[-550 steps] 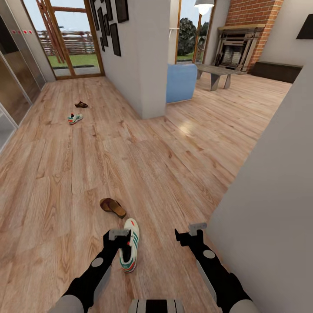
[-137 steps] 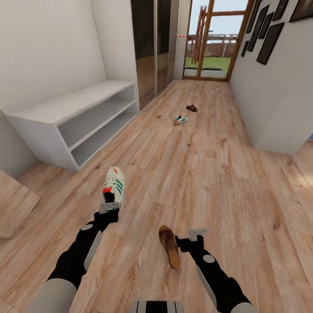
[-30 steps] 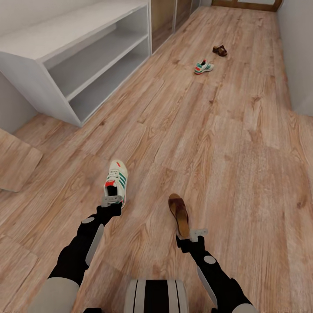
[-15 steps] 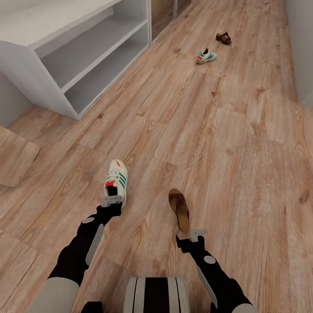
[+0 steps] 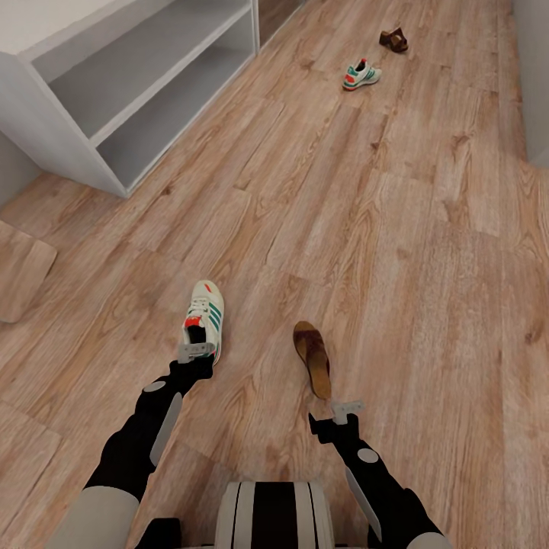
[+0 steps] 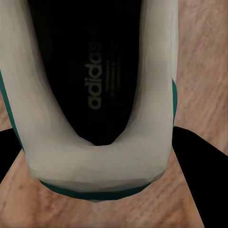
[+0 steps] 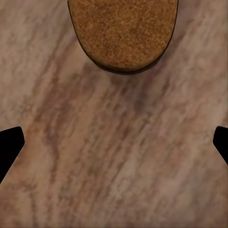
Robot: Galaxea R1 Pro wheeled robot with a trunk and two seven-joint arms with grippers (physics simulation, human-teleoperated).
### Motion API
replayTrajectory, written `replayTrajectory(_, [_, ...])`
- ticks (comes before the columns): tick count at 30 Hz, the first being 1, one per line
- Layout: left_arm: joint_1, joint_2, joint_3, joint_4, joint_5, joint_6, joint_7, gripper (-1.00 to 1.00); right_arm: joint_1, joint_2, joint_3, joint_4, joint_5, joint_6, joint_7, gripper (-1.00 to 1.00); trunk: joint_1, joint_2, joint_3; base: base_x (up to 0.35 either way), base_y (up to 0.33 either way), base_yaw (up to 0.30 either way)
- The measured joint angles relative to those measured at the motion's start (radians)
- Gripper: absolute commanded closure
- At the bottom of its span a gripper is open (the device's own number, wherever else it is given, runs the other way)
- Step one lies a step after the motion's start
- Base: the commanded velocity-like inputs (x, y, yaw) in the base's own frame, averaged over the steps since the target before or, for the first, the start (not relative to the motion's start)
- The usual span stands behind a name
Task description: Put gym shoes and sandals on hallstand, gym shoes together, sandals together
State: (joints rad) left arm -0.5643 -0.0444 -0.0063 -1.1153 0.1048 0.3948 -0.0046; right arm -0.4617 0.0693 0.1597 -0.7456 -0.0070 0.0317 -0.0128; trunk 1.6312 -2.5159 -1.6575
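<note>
- left gripper point(image 5: 197, 352) is pinching the heel of a white lace-up gym shoe with green side stripes and a red-orange tongue patch point(image 5: 203, 319); toe is pointing away from the robot, roughly toward the rack.
- left wrist view: the shoe's pale heel collar point(image 6: 95, 156) is sitting between the two dark fingers point(image 6: 197, 166), one on each side and pressed against it; the black insole with printed lettering is facing the camera.
- cannot tell from the head view whether that shoe is lifted or lying on the light brown wood-plank corridor floor point(image 5: 427, 252).
- right gripper point(image 5: 335, 412) is spread wide and holding nothing, hovering just short of the heel end of a flat brown leather sandal with a tan footbed point(image 5: 313, 358).
- right wrist view: the sandal's rounded heel point(image 7: 122, 33) is lying on the planks ahead of the fingertips point(image 7: 9, 142), which are sitting far apart at the frame edges, clear of the sandal.
- that sandal is lying flat on the floor, just right of the held shoe, toe pointing away.
- second white gym shoe with green and red accents point(image 5: 361, 75) is lying on the floor well ahead, with the second brown sandal point(image 5: 393, 39) just beyond it, near but apart.
- pale grey-white shoe rack with two open shelf compartments point(image 5: 91, 84) is standing ahead on the left, well apart from all four shoes; the visible shelves are holding nothing.
</note>
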Motion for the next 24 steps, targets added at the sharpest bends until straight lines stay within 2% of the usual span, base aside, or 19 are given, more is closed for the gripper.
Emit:
replayTrajectory(7, [0.000,0.000,0.000,0.000,0.000,0.000,0.000,1.00,0.000,0.000,0.000,0.000,0.000,0.000,0.000,-1.00,0.000,0.000,-0.001,0.008,0.000,-0.003])
replayTrajectory(14, [0.000,0.000,0.000,0.000,0.000,0.000,0.000,1.00,0.000,0.000,0.000,0.000,0.000,0.000,0.000,-1.00,0.000,0.000,-0.001,0.207,0.000,0.000])
replayTrajectory(24, [0.000,0.000,-0.002,0.000,0.000,0.000,0.000,1.00,0.000,0.000,0.000,0.000,0.000,0.000,0.000,-1.00,0.000,0.000,-0.001,0.030,0.000,0.000])
